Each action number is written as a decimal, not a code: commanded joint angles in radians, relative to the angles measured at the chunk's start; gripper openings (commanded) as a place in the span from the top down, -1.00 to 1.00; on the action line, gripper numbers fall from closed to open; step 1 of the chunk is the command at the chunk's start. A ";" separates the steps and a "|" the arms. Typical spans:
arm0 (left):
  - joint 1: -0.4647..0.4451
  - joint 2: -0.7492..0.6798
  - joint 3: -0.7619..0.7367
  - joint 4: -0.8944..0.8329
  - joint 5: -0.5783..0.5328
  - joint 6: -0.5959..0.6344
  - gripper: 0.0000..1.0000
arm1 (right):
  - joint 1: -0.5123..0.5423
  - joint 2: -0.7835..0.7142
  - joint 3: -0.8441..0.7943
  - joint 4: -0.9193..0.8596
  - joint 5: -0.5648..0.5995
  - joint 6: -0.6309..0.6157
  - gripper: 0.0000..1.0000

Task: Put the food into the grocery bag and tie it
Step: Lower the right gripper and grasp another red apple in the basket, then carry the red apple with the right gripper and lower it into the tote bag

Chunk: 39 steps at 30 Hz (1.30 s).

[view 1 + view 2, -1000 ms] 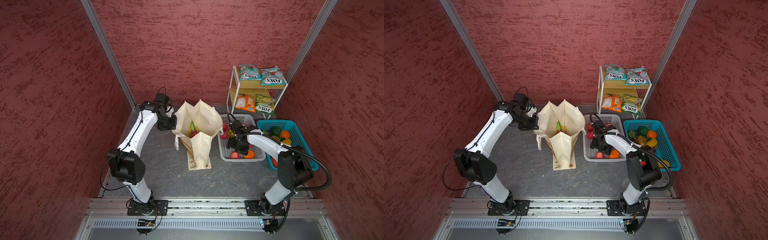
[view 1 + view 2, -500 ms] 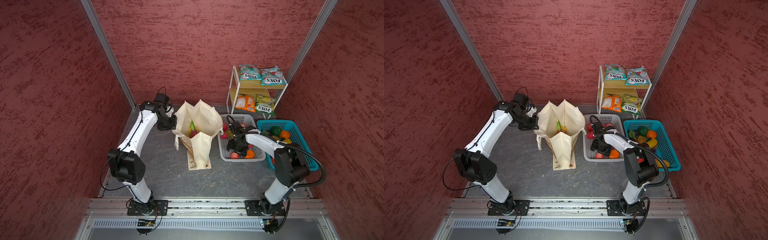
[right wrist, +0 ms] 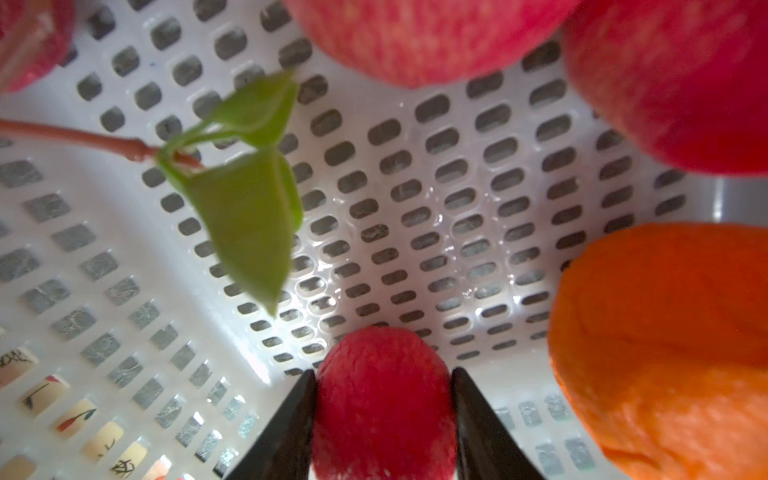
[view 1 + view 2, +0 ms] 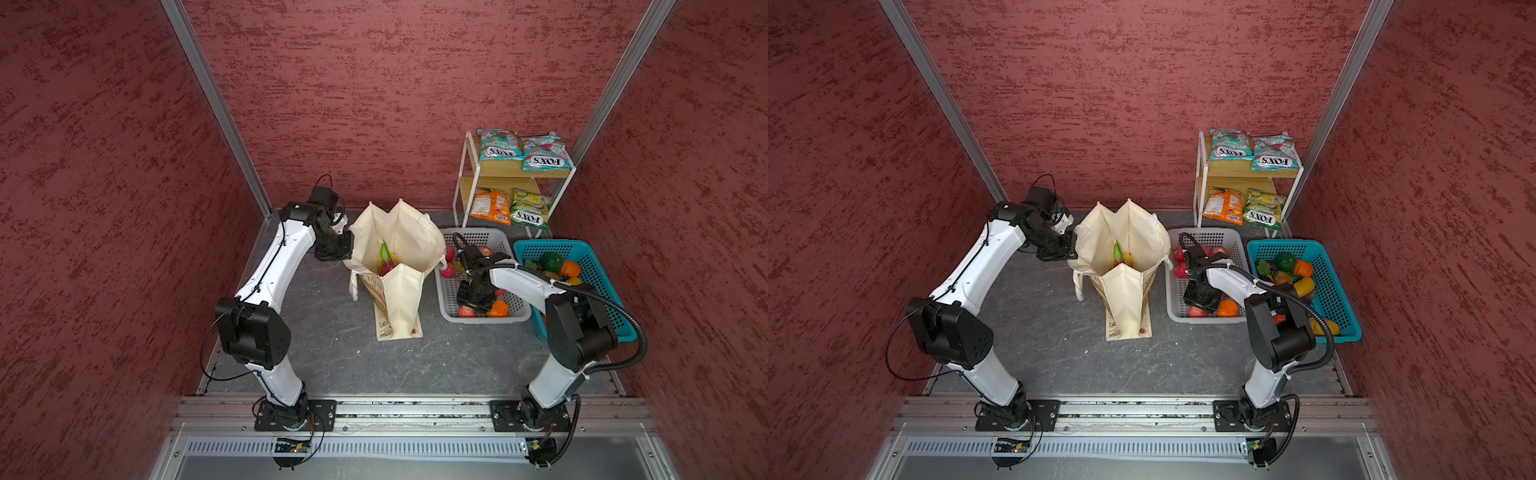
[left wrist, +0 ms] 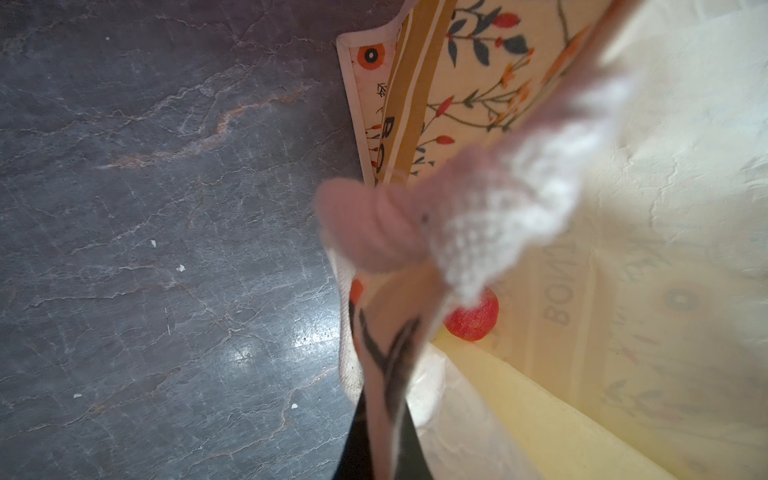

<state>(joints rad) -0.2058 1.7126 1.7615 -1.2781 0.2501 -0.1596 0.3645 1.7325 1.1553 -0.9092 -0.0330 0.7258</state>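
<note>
At floor centre, I see the grocery bag (image 4: 401, 245) standing open between the two arms, with the pink dragon fruit (image 4: 389, 268) and a yellow fruit (image 4: 380, 261) inside. The left gripper (image 5: 382, 432) is pinched on the bag's rim fabric. The right gripper (image 3: 383, 371), down in the grey basket (image 4: 484, 237), has both jaws pressed against a small red fruit (image 3: 382, 415). The teal FOX'S packets (image 4: 500, 145) lie on the shelf (image 4: 465, 183) top.
</note>
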 commanded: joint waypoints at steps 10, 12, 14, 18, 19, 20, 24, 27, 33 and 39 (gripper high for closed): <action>-0.009 -0.022 -0.005 0.021 -0.006 -0.007 1.00 | -0.016 -0.200 0.193 -0.092 0.165 -0.056 0.33; -0.010 -0.021 -0.004 0.021 -0.006 -0.010 1.00 | -0.018 -0.230 0.231 -0.092 0.188 -0.075 0.34; -0.014 -0.018 -0.003 0.022 -0.005 -0.012 1.00 | -0.018 -0.253 0.290 -0.102 0.237 -0.094 0.36; -0.025 -0.013 0.004 0.020 -0.005 -0.016 1.00 | -0.018 -0.275 0.403 -0.055 0.267 -0.158 0.38; -0.029 -0.011 0.008 0.020 -0.007 -0.017 1.00 | -0.019 -0.288 0.426 -0.023 0.250 -0.173 0.40; -0.032 -0.008 0.012 0.018 -0.008 -0.019 1.00 | -0.018 -0.308 0.445 0.009 0.229 -0.184 0.42; -0.042 0.002 0.032 0.008 -0.015 -0.022 1.00 | -0.009 -0.317 0.517 0.145 0.111 -0.202 0.51; -0.050 0.009 0.045 0.002 -0.018 -0.024 1.00 | 0.035 -0.285 0.595 0.187 0.044 -0.242 0.52; -0.061 0.022 0.069 -0.008 -0.022 -0.033 1.00 | 0.194 -0.109 0.756 0.110 -0.027 -0.422 0.50; -0.070 0.037 0.105 -0.024 -0.031 -0.031 1.00 | 0.249 0.009 0.807 0.072 -0.106 -0.469 0.50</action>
<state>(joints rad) -0.2699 1.7348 1.8332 -1.2972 0.2291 -0.1867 0.6201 1.7176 1.9335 -0.7975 -0.0784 0.3122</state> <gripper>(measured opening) 0.051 0.482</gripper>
